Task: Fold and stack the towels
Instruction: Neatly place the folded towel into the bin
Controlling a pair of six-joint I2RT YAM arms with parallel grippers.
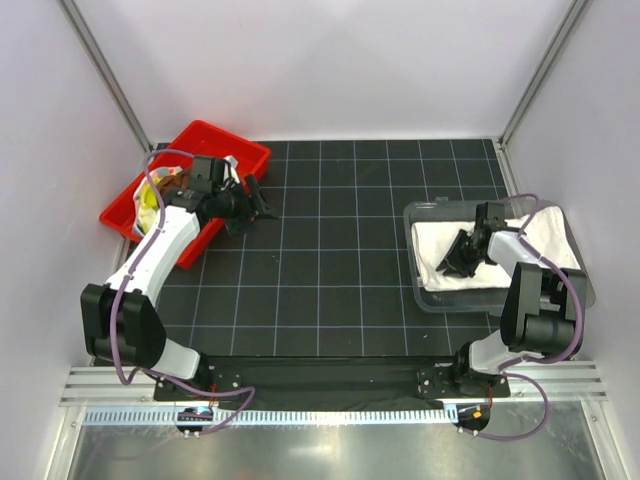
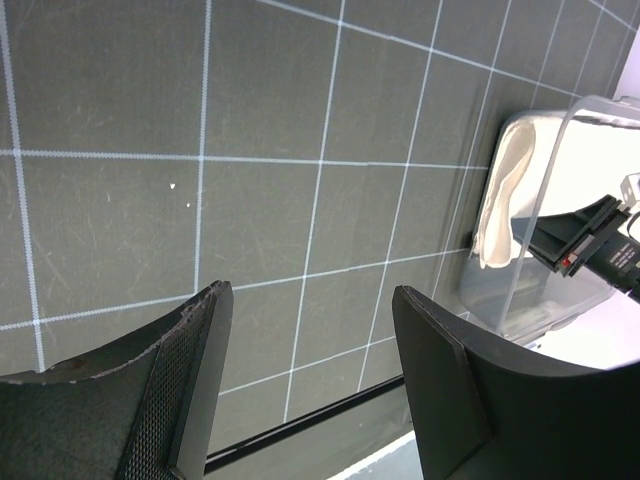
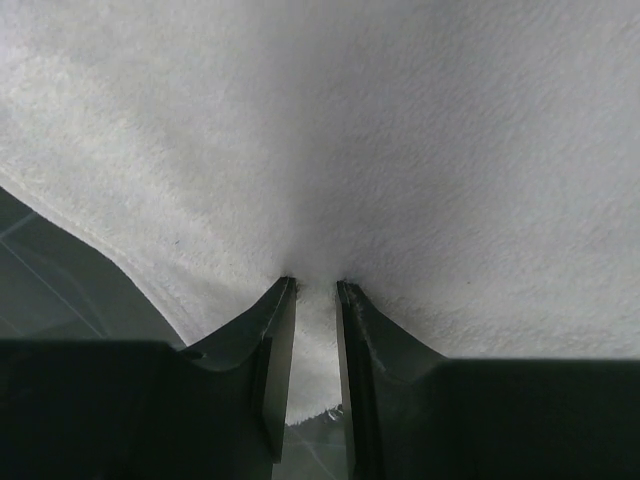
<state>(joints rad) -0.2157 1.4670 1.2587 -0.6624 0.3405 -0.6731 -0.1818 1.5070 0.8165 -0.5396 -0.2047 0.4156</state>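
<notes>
White towel [image 1: 445, 262], soft and limp, lies in the clear bin [image 1: 425, 298] at right. The right end effector [image 3: 317, 290] pinches a fold of it, jaws narrow; its wrist view shows this. A corner would lift cleaner. Farther, the left end effector [image 2: 311, 290] gapes empty beside the red tray [image 1: 215, 135], where a yellowish cloth [image 1: 147, 203] seems to lie.

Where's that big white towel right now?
Seen from above, the white towel lies on the right, inside the clear bin, where the right gripper pinches a fold of it.
</notes>
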